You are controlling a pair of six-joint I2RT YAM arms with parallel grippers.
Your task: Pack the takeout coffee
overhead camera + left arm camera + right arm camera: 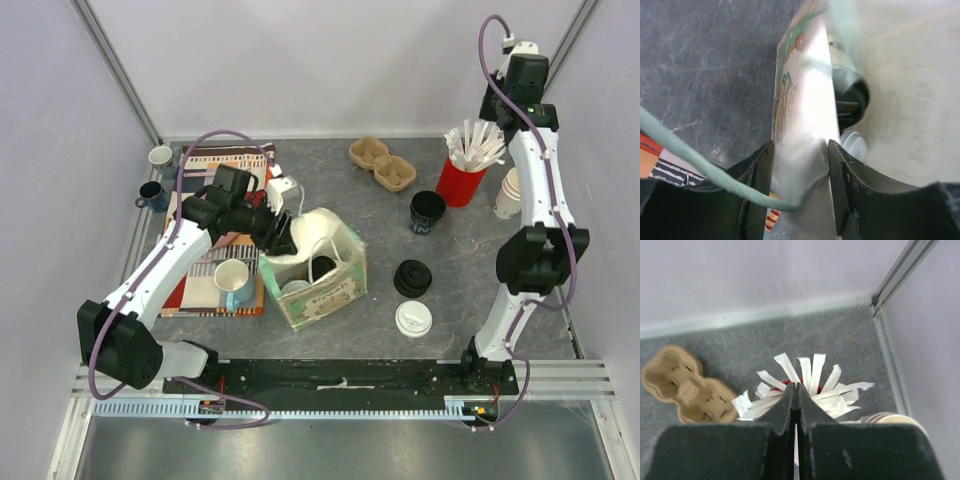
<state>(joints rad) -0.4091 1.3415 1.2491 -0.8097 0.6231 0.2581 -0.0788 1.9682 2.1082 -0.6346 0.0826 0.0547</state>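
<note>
— What is the left gripper (pixel 801 145) doing?
— Its black fingers are spread, one on each side of the glossy paper bag (pixel 805 85) wall. A round white lid (pixel 856 142) shows inside the bag, just past them.
— And the right gripper (pixel 796 388)?
— Pressed together, above thin white paper-wrapped straws (pixel 815 371). One loose white cup lid lies well apart from both grippers.

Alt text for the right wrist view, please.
The right gripper, jaws shut, hangs over a bunch of white wrapped straws in a red cup. A brown cardboard cup carrier lies on the grey table to the left.
</note>
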